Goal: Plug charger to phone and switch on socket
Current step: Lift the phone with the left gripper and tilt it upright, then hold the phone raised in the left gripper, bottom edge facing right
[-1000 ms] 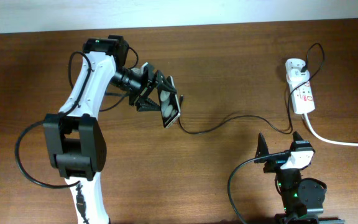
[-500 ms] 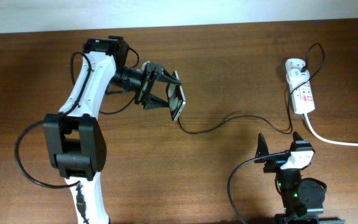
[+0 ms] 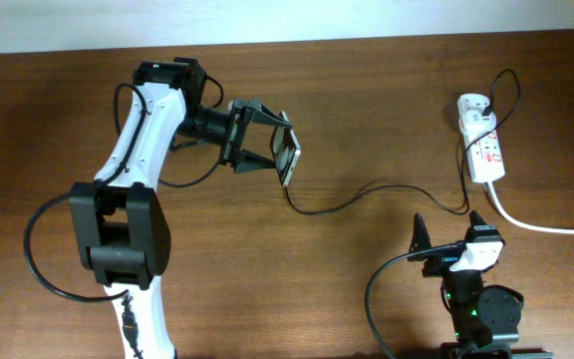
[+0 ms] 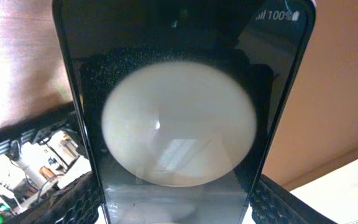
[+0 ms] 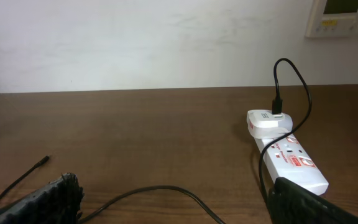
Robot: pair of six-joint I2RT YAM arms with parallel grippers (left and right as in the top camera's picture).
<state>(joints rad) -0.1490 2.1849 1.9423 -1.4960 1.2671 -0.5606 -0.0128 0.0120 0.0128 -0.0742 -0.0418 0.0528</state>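
Dark brown wooden table (image 3: 367,80), pale wall strip behind.

Overhead view:
- Left gripper (image 3: 272,147): clamped on the phone (image 3: 288,158), one finger on each long side. The phone is held tilted on edge at centre-left of the table.
- Charger (image 3: 367,189): thin black cable. Its free end lies just below the phone; contact with the phone cannot be told. It runs right across the wood, then loops up to the white adapter (image 3: 474,104).
- Socket (image 3: 486,152): white power strip with red markings at far right, adapter seated at its far end. A thick white cord (image 3: 546,227) trails off to the right.
- Right gripper (image 3: 450,231): fingers spread apart and holding nothing, near the front edge, well apart from the socket.

Left wrist view:
- The phone fills the frame and stands between the two black finger pads (image 4: 73,199).
- A large white round spot (image 4: 179,124) is on its face, and "100%" in tiny white text is at the upper end.

Right wrist view:
- The jaws stand wide at the lower corners.
- The charger's small plug tip (image 5: 45,160) rests bare on the wood at left.
- The socket lies at right, with the cable rising in a loop from the adapter.
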